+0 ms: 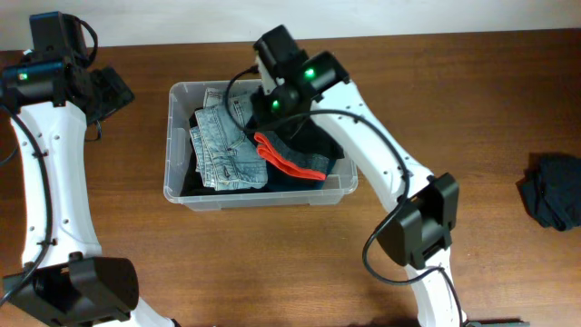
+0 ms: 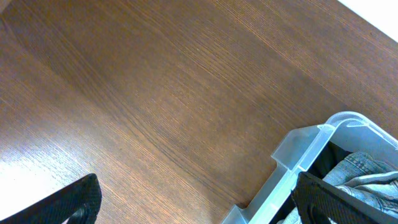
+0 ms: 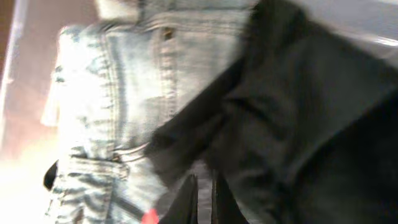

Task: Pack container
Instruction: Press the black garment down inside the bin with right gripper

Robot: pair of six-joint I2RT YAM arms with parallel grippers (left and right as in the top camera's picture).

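Note:
The container [image 1: 172, 186], a clear plastic bin, stands at the table's middle. It holds light blue jeans [image 1: 222, 150], a red-orange cloth [image 1: 290, 162] and a black garment [image 1: 320, 145]. My right gripper [image 1: 277, 118] reaches down into the bin. In the right wrist view it [image 3: 204, 199] is shut, its tips right over the black garment [image 3: 298, 124] beside the jeans [image 3: 118, 93], with nothing clearly pinched. My left gripper [image 1: 113, 91] hangs open to the left of the bin. Its wrist view shows the wide-apart gripper [image 2: 199, 205] above bare wood, with the bin's corner [image 2: 305, 155] at the right.
A dark crumpled garment [image 1: 554, 191] lies on the table at the far right. The brown wooden table [image 1: 272, 263] runs out on all sides of the bin. The right arm's base [image 1: 422, 222] stands in front of the bin, to its right.

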